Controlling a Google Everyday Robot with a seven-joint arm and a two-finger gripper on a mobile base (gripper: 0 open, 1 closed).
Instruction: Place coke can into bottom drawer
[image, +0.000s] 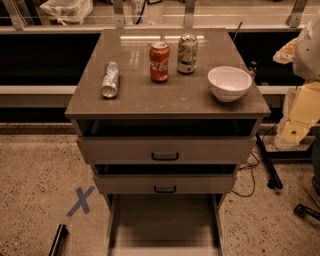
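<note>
**Standing upright on the table, the coke can is well above the open bottom drawer**

Nearest the camera, the bottom drawer (165, 225) is pulled out, its flat floor showing. On the ground to its left lie a black rod (58, 240) and a blue tape cross (80, 201). Above the drawer sit the two upper drawers (165, 150) with black handles. On the table (165, 102), a silver can (110, 79) lies on its side near the left edge and a white bowl (229, 83) sits toward the right. Farther back, near the middle, stands the coke can (159, 61), with a pale can (187, 53) just beside it on the right. The gripper is in view at the right edge, its jaws wide open and the can well to the left of them.
</note>
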